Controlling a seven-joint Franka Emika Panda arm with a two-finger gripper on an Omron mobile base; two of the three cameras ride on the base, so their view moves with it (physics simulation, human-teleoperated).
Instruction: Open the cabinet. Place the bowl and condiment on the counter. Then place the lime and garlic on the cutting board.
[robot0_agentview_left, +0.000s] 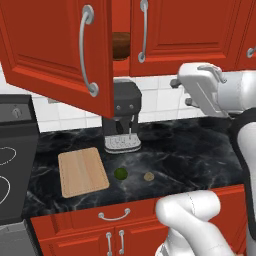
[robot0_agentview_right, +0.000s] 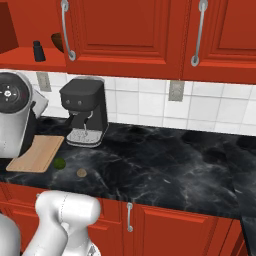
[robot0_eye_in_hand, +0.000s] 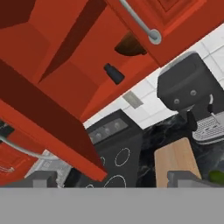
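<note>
The cabinet's left door (robot0_agentview_left: 60, 50) is swung open; its right door (robot0_agentview_left: 185, 30) is closed. On the shelf inside, the dark brown bowl (robot0_eye_in_hand: 131, 46) stands half hidden behind the closed door. The small dark condiment (robot0_eye_in_hand: 113, 73) stands to its left, also seen in the right base view (robot0_agentview_right: 38, 51). The cutting board (robot0_agentview_left: 82, 171) lies on the black counter (robot0_agentview_left: 190, 160). The lime (robot0_agentview_left: 120, 173) and the garlic (robot0_agentview_left: 149, 176) rest just right of the board. My gripper (robot0_eye_in_hand: 111, 180) is open and holds nothing. It hangs in the air above the counter, right of the coffee machine, facing the open cabinet.
A black coffee machine (robot0_agentview_left: 122, 117) stands against the tiled wall under the cabinet. A stove (robot0_agentview_left: 15, 160) adjoins the counter at the left. The open door's lower edge (robot0_eye_in_hand: 52, 131) juts out near my hand. Lower red cabinets (robot0_agentview_left: 115, 232) run under the counter.
</note>
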